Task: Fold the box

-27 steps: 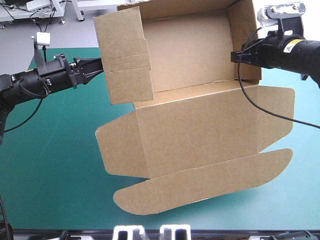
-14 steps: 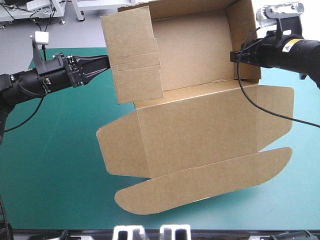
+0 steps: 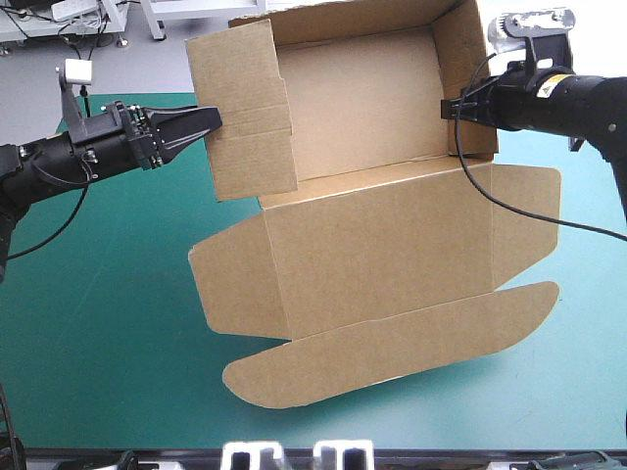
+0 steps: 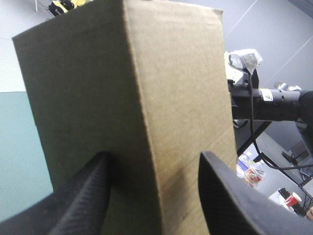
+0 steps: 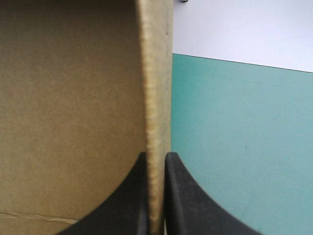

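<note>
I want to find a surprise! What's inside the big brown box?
Nothing shows inside the brown cardboard box: just its bare floor and walls. Its raised left side flap covers one inner corner, so that bit is hidden.

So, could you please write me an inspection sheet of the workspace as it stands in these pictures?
Surface: teal-green cover, flat, no stains visible.
Job's things: brown box, open; the far part has its walls raised, and the lid and rounded flap are spread out toward the near edge.
Clutter: nothing seen.
Grippers: left gripper open, one finger on either side of the left wall at its folded edge; right gripper shut on the edge of the right wall.
Cables: black ones along both arms.
Surroundings: nothing seen at the table.
</note>
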Robot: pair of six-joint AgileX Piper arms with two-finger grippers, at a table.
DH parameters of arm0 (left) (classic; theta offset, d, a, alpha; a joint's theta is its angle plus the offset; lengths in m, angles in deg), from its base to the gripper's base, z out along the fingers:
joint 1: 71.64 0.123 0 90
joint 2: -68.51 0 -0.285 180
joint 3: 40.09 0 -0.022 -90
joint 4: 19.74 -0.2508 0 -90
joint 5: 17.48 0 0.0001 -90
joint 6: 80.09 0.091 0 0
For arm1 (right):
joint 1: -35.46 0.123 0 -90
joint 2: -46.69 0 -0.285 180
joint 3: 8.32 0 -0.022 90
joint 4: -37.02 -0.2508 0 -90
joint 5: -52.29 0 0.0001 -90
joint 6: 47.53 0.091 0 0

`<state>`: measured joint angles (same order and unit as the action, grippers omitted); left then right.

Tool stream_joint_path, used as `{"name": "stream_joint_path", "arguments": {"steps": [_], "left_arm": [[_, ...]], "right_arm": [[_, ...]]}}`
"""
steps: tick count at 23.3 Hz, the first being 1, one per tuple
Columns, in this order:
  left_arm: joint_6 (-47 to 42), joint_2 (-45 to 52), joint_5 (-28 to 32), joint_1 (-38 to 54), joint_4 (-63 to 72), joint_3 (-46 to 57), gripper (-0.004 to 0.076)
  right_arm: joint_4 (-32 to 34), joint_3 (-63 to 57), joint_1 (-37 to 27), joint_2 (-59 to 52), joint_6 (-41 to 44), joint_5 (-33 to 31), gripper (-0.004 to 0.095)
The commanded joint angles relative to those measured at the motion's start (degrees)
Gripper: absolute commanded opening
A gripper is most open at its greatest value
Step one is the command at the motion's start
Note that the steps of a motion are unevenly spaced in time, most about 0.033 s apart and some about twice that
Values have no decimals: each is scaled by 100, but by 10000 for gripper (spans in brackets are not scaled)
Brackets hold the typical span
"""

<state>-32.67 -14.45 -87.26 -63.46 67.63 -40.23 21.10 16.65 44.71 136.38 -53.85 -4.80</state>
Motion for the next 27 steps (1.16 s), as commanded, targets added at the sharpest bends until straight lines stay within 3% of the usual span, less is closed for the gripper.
{"name": "stream_joint_path", "arguments": {"steps": [1,6,12,16,21,24,27], "left_arm": [[-35,189,-410,-54,366,-173,393],[-35,189,-326,-54,-244,-173,393],[-35,189,-338,-54,-500,-173,393],[-139,189,-278,-54,-1079,-173,393],[-809,189,449,-521,-2471,-173,388],[-1560,178,1206,-861,-3287,-173,308],[-1674,65,1516,-939,-3405,-173,94]], "right_arm": [[-293,173,59,-162,-23,570,2],[459,173,551,-148,357,622,2],[2540,173,1693,-148,1722,636,4],[3065,173,2178,-148,2277,636,4],[3906,173,3000,-49,3100,455,4],[3998,173,3452,11,3341,380,4],[3917,173,3709,18,3562,37,4]]}}
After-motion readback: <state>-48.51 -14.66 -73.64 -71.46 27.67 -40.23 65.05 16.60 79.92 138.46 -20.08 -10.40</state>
